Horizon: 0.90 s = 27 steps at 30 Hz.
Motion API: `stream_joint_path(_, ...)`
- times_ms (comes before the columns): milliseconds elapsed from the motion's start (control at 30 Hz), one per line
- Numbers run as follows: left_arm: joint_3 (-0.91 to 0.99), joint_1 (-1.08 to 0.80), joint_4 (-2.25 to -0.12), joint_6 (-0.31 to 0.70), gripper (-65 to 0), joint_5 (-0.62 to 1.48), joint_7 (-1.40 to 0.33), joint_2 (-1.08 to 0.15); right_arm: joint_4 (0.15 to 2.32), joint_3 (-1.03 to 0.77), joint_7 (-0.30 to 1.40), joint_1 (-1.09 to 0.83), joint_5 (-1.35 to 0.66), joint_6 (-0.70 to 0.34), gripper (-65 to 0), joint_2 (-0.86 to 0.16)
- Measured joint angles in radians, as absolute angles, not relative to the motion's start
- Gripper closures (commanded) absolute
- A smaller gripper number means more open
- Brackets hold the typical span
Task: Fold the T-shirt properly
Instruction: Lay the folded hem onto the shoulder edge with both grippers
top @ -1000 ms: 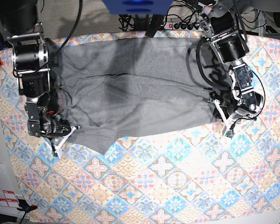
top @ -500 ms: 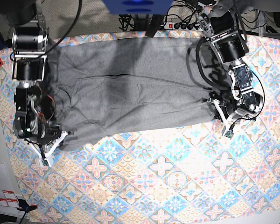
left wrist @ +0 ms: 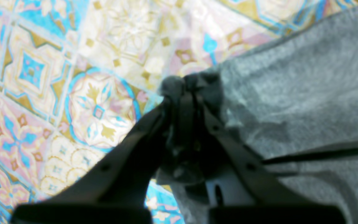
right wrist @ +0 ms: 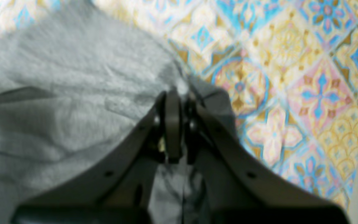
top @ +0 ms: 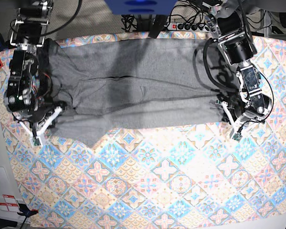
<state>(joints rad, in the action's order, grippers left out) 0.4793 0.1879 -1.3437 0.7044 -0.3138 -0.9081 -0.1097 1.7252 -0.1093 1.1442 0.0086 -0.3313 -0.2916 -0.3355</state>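
I see the tablecloth (top: 181, 181) under the T-shirt (top: 138, 86), which lies spread across its far half. My left gripper (top: 227, 114) is clamped on one near corner, my right gripper (top: 50, 119) on the other.

**A:** Identify the support surface.

**B:** A table covered by a tablecloth (top: 181, 181) printed with blue, yellow and pink ornamental tiles. The cloth reaches the right and near edges of the base view.

**A:** What lies directly on it?

**B:** One T-shirt (top: 143, 86), heather grey, spread across the far half. Its long axis runs left to right. The far edge lies near the far edge of the cloth.

**A:** Condition of the garment?

**B:** Mostly flat, with shallow creases through the middle. The near edge is uneven and dips lower at the left.

**A:** And the near half of the cloth?

**B:** Only the tile pattern shows.
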Motion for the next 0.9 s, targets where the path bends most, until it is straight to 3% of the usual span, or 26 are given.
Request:
stream_joint_path(333, 0.472, 0.142, -1.357, 0.704, -0.3, -0.314, -0.902, -0.120, 1.848, -0.118, 1.196, -0.124, -0.344, -0.293, -1.5, -0.332)
stream_joint_path(567, 0.427, 0.025, -1.568, 0.706, -0.4, -0.308, -0.900, -0.132, 1.879, -0.157, 1.189, -0.193, -0.346, -0.292, -1.5, -0.331)
stream_joint_path(900, 0.427, -0.075, -1.571, 0.704, -0.3, -0.290, -0.902, -0.132, 1.886, -0.157, 1.187, -0.289, -0.347, -0.292, -1.5, -0.332)
